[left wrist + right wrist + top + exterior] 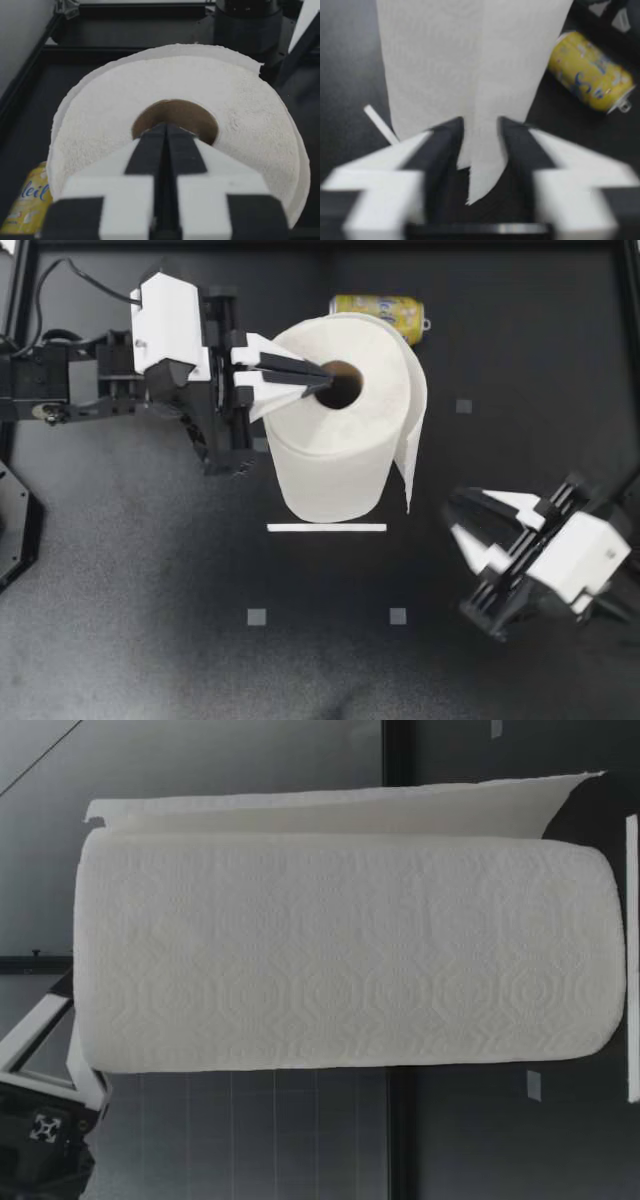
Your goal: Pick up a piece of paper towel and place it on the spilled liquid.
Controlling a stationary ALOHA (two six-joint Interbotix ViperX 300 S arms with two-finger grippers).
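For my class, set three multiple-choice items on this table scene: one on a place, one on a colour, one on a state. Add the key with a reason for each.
1. Where is the drink can relative to the paper towel roll?
A. On top of it
B. Inside its core
C. On the table beside it, on the side away from the white strip

2. What colour is the can?
A. Red
B. Yellow
C. Green

3. How do the left gripper's fingers stand?
A. Shut together, tips at the roll's cardboard core
B. Spread wide around the roll
C. Clamped on the can

Key: 1 C, the top view shows the can and the strip on opposite sides of the roll; 2 B, both wrist views show it yellow; 3 A, the left wrist view shows no gap between them.
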